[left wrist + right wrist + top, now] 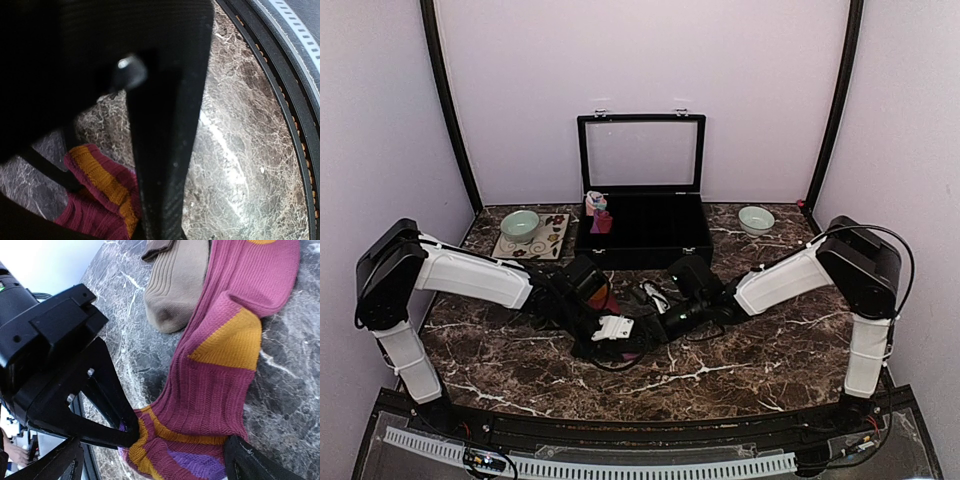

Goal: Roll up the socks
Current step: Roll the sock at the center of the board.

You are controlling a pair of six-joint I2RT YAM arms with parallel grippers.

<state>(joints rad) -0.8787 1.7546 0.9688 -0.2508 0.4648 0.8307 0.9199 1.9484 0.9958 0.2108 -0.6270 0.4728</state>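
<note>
The maroon sock (220,385) lies flat and limp in the middle of the surface (292,405), with the tan sock (175,285) touching it. It is a light, ribbed knit that should sag and stretch rather than slip, so the striped cuff is the place to take hold. The left end effector (131,434) is pinching that cuff. The right end effector (670,318) appears spread wide beside it. The black box (640,240) stands behind and the near rim (280,85) in front, with open room to either side.

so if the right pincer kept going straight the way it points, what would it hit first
Most likely the maroon sock: its striped cuff lies right ahead, inside the open right pincer. The tan sock is further on; depth is unclear.
</note>
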